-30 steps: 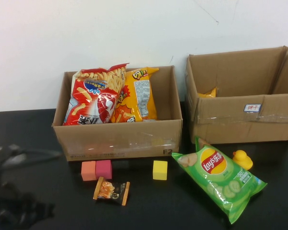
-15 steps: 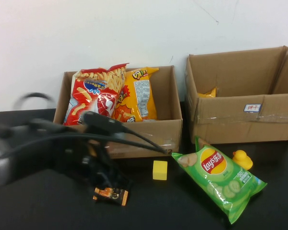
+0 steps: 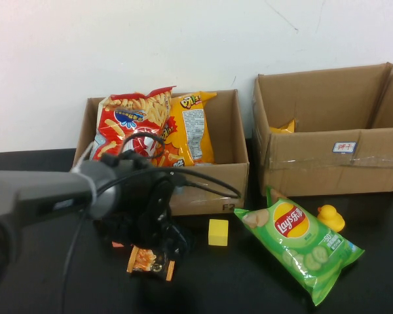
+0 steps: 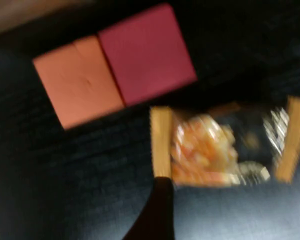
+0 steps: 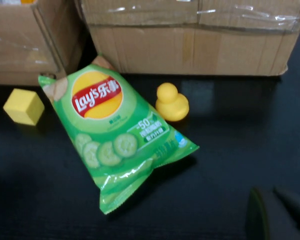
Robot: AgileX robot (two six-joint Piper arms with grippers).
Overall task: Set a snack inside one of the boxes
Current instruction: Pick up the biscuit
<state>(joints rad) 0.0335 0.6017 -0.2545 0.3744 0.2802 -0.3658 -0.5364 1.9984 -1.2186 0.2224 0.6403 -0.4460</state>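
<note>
Black table [image 3: 46,288] carries everything; cardboard follows in size: the right box [image 3: 327,131] stands at the far right against the wall with something yellow showing inside its left end, and the left box [image 3: 164,183] stands beside it, holding a red bag [image 3: 128,134] and an orange bag [image 3: 187,127] leaning upright; the left arm [image 3: 46,196] reaches in from the left edge across the front of the left box; the green chips bag [image 3: 301,242] lies flat in front of the gap between the boxes, slanting toward the right front; the left gripper [image 3: 158,243] hangs low over the small snack packet [image 3: 150,261], which lies on the table in front of the left box, and I cannot tell from either view whether its fingers are apart or together; the right gripper [image 5: 277,212] shows only as a dark tip in its wrist view, near the chips bag, and its state cannot be told either; the yellow cube [image 3: 218,232] sits between the packet and the chips bag; the orange block [image 4: 77,82] and pink block [image 4: 145,52] touch side by side just beyond the packet; the duck [image 3: 331,217] sits just beside the chips bag, near the right box.
</note>
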